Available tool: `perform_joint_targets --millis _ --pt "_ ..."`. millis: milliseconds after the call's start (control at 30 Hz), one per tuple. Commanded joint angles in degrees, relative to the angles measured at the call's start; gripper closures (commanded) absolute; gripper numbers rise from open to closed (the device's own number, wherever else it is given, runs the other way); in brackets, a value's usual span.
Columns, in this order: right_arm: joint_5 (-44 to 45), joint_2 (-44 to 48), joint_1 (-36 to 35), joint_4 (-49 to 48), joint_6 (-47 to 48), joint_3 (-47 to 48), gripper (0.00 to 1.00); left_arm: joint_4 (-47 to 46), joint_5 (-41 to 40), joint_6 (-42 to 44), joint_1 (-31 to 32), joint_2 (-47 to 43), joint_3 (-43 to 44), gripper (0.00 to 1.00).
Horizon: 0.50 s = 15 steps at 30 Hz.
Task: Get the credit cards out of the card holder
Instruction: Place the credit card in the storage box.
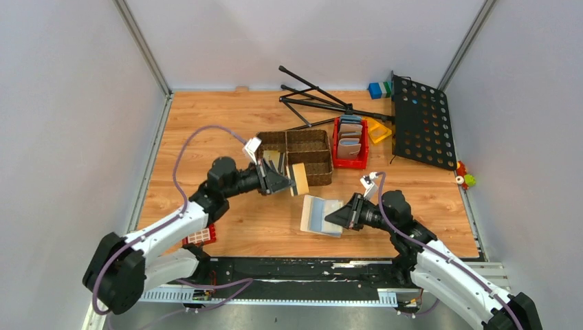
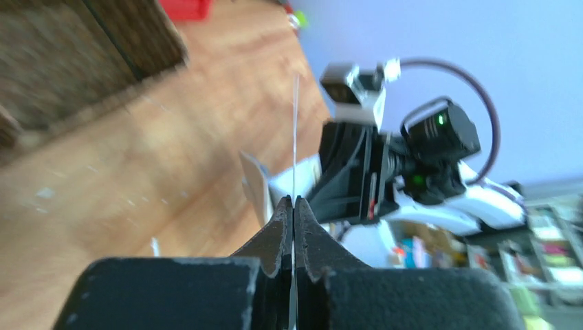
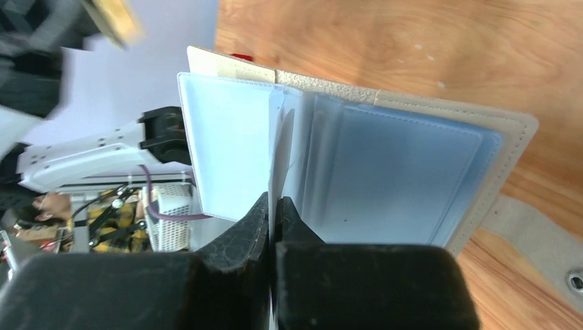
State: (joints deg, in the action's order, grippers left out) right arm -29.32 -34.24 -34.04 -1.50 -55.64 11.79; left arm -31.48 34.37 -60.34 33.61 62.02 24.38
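Observation:
The beige card holder (image 1: 317, 214) is held open above the wooden table, pale blue-grey pockets up. My right gripper (image 1: 342, 214) is at its right edge. In the right wrist view that gripper (image 3: 273, 201) is shut on a thin pale inner leaf of the card holder (image 3: 399, 158), whose strap tab (image 3: 543, 247) hangs above the wood. My left gripper (image 1: 280, 181) hangs left of the holder, by the basket, shut on a tan-gold credit card (image 1: 299, 179). In the left wrist view the gripper (image 2: 293, 201) pinches the card (image 2: 295, 124) edge-on. Other credit cards are hidden.
A brown woven basket (image 1: 292, 133) with compartments stands just behind the left gripper. Right of it is a red bin (image 1: 336, 141) of wallets, then a black perforated stand (image 1: 423, 120) with spread legs (image 1: 316, 103). A red block (image 1: 201, 237) lies by the left arm.

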Motion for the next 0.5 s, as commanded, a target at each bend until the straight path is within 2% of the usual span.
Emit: perform_joint_targets --millis 0,67,333,467 --pt "3.58 -1.45 0.18 5.69 4.47 3.08 1.00 42.02 -14.25 24.33 -0.89 -2.21 15.48 1.00" --pt "4.42 -2.23 0.15 6.76 5.55 3.80 1.00 45.93 -17.38 26.71 -1.35 1.34 20.42 1.00" --pt "5.70 -2.94 0.17 9.51 8.00 4.91 1.00 51.45 -23.94 31.82 -3.02 16.66 33.05 1.00" --pt "6.11 -3.03 0.20 10.31 8.63 5.09 1.00 52.75 -21.99 33.03 -5.00 23.70 38.28 1.00"
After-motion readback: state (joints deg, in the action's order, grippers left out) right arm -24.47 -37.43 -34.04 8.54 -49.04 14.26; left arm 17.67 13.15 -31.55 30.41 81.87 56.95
